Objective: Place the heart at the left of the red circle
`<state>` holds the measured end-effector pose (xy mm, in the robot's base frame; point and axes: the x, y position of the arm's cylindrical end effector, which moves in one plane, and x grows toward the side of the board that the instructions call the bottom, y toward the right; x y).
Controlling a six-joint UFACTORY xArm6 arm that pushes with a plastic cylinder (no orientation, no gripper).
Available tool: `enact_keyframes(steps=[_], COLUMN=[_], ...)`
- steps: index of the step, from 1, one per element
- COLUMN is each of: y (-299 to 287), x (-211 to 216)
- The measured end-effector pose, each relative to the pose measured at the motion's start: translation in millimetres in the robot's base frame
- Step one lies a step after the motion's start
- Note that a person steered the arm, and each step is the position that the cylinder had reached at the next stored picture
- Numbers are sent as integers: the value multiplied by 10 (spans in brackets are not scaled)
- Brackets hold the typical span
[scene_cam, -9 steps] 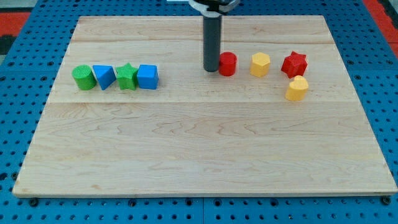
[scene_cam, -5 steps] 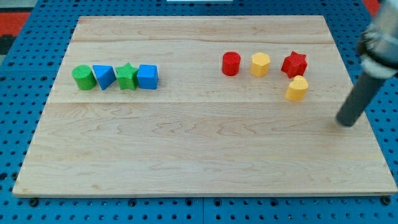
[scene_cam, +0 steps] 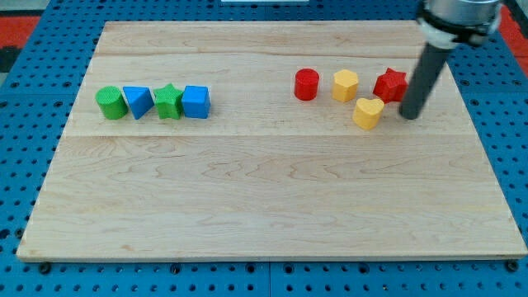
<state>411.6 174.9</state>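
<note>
No jaws on me, just a rod holding nothing. My tip [scene_cam: 409, 115] sits right of the yellow heart [scene_cam: 368, 112], which lies below the yellow hexagon [scene_cam: 346, 85], right of the red circle [scene_cam: 307, 84]. Risk: pushing straight left clips hexagon or circle; red star [scene_cam: 391, 84] is touching-close too.

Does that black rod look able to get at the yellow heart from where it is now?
Probably yes. My tip rests just to the view's right of the yellow heart, with bare board between them. The red star sits above that path, so it should not block a leftward push.
</note>
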Motion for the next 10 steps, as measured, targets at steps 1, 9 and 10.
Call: enact_keyframes(steps=[1,9,10], y=[-786,-1890,-1742], x=[38,16,-60])
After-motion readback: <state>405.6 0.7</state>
